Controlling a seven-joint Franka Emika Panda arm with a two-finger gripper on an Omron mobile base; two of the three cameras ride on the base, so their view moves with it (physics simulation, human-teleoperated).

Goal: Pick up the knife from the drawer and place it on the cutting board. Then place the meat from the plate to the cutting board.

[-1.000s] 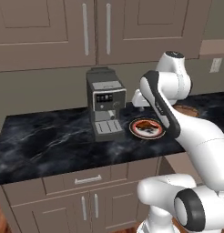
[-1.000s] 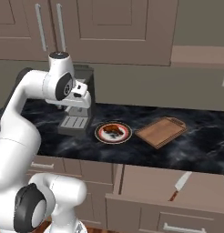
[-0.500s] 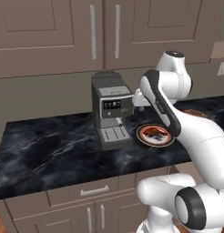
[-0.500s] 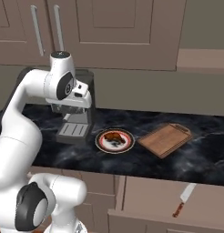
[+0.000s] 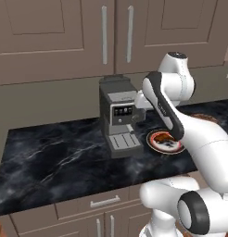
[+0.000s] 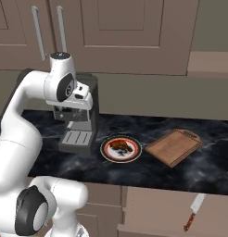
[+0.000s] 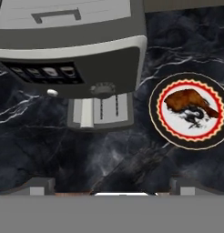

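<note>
fingers (image 7: 41,185) stand wide apart, gripping nothing, above the dark marble counter (image 7: 50,150). one knife (image 6: 194,211), pale blade and reddish-brown handle, lies in the open drawer (image 6: 176,217). one meat (image 6: 119,147) chunk sits on one red-rimmed plate (image 6: 108,155), beside one cutting board (image 6: 174,147). since earlier, both base views have moved closer to the counter.

Counter (image 6: 134,173) lower frame: glossy black marble, white veining. Cutting board (image 6: 174,147) right of centre: matt brown wood, darker rim. Plate (image 7: 192,110) right side: smooth glazed look, white centre, red band. Meat (image 7: 186,100) on it: rough, reddish-brown. Coffee machine (image 5: 119,115) centre: brushed grey metal with dark plastic panel. Cabinet doors (image 6: 125,32) top: matt taupe, silver bar handles. Knife (image 6: 193,210) lower right: pale shiny blade, reddish-brown handle.
</note>
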